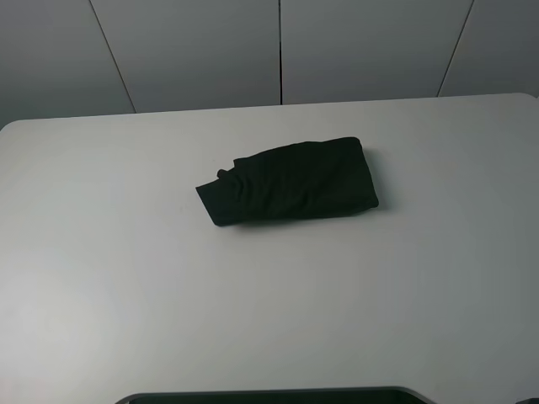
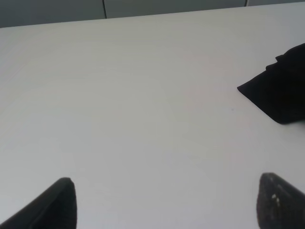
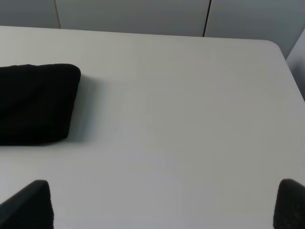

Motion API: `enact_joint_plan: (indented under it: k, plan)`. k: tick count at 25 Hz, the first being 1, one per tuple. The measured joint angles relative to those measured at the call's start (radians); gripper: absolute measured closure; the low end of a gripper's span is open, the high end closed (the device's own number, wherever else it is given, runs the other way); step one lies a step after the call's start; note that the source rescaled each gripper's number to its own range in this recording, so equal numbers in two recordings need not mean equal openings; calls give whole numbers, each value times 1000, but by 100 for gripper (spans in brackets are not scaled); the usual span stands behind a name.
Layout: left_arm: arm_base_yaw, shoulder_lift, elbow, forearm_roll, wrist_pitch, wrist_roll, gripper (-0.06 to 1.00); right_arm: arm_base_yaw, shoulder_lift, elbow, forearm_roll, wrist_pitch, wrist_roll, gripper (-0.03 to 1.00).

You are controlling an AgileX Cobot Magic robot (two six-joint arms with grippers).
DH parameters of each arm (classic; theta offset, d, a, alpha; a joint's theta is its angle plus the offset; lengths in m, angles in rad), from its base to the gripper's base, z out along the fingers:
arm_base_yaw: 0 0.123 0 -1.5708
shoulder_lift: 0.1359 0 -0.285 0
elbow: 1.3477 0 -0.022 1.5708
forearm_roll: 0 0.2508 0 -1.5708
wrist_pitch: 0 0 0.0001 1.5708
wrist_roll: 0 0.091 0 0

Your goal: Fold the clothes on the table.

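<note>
Soft, even, dim light; the table (image 1: pixel 101 252) shows no glare, my fingertips (image 2: pixel 57 205) look blurred (the shirt (image 1: pixel 290 181) casts a faint shadow).

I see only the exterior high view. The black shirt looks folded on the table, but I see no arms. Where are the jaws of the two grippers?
Observer: The left gripper hangs over bare table, jaws wide open, holding nothing.
Operator: Does it touch the shirt?
Observer: No. In the left wrist view the black shirt lies apart from it, with white table between.
Operator: And the right one?
Observer: The right gripper is also open and empty; the shirt's rounded folded edge lies apart from it in the right wrist view.
</note>
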Motion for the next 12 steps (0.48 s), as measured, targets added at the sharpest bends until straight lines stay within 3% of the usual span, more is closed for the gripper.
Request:
enact_joint_plan:
  k: [12]
  plan:
    - [0, 0, 0, 0, 0, 0, -6, 0, 0, 0, 0, 0, 0, -3]
